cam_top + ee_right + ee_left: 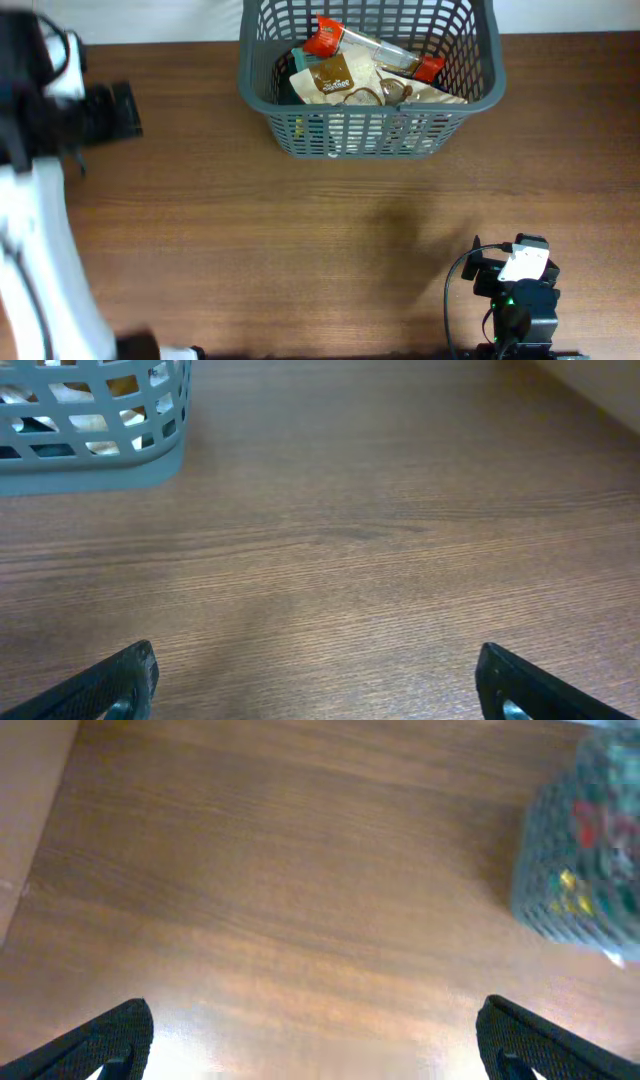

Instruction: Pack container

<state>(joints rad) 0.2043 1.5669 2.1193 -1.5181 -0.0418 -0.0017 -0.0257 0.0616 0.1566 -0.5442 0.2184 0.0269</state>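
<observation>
The dark grey lattice basket [370, 125] stands at the back middle of the wooden table, holding several grocery packets, among them a brown and white packet [330, 78] and a clear packet with red ends [385, 52]. The basket also shows blurred at the right of the left wrist view [585, 870] and at the top left of the right wrist view [95, 445]. My left gripper [315, 1040] is open and empty above bare table at the far left. My right gripper [318, 685] is open and empty above bare table at the front right, well away from the basket.
The left arm [40, 200] runs down the left edge of the overhead view. The right arm's base [520, 290] sits at the front right. A pale wall or edge shows at the top right of the right wrist view [610, 390].
</observation>
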